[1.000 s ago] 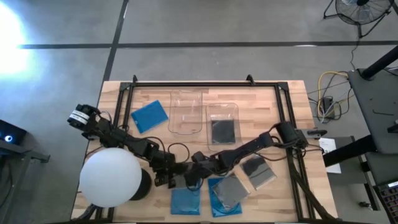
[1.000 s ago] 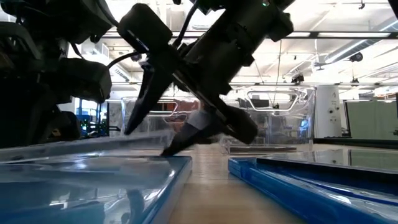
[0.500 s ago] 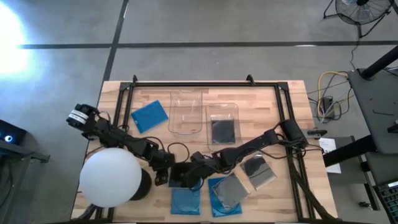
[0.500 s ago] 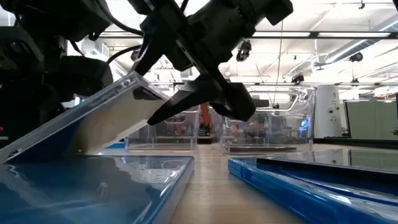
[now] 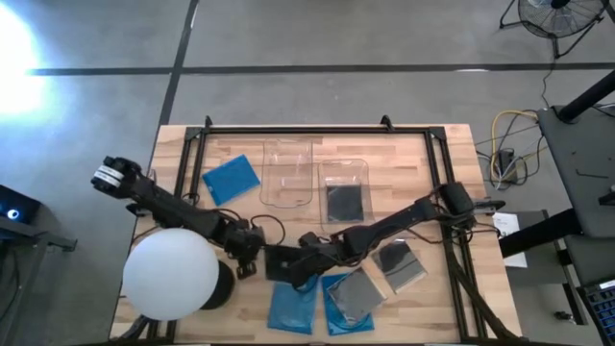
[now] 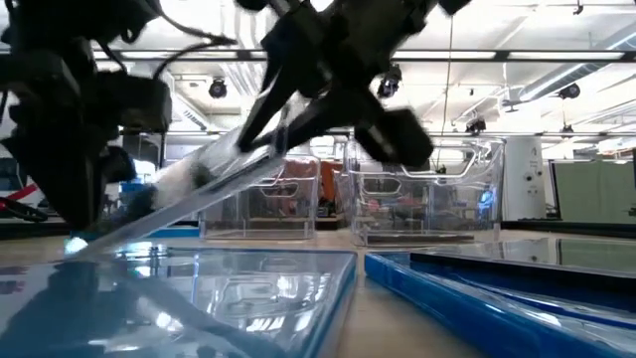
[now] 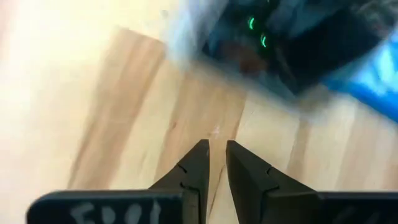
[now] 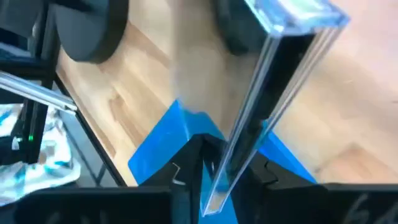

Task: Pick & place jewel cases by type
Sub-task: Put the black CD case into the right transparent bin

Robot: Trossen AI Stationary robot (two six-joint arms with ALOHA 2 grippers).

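case [image 8: 261, 99], dark and glossy, stands edge-on between my right fingers [image 8: 186, 168] in the right wrist view, and they pinch its thin rim from both sides. in the high view my right gripper [image 5: 288, 267] sits at lower centre of the frame, just above a blue jewel case [image 5: 293, 308] lying flat on the table [image 5: 432, 163]. in the low view the held case slants from upper centre down toward the left, its low end near the wood.

my left gripper [image 5: 252, 252] lies just left of the right one in the high view, beside the white ball [image 5: 171, 272] at lower left. in the left wrist view its two fingers [image 7: 196, 165] stand narrow, nearly together, with only bare wood between them.

another blue case [image 5: 232, 179] rests at upper left of the table. a dark one [image 5: 345, 202] lies inside the right clear bin [image 5: 344, 173], while the left clear bin [image 5: 288, 173] sits just beside it. at lower right, a grey case overlaps a blue one [image 5: 336, 312].
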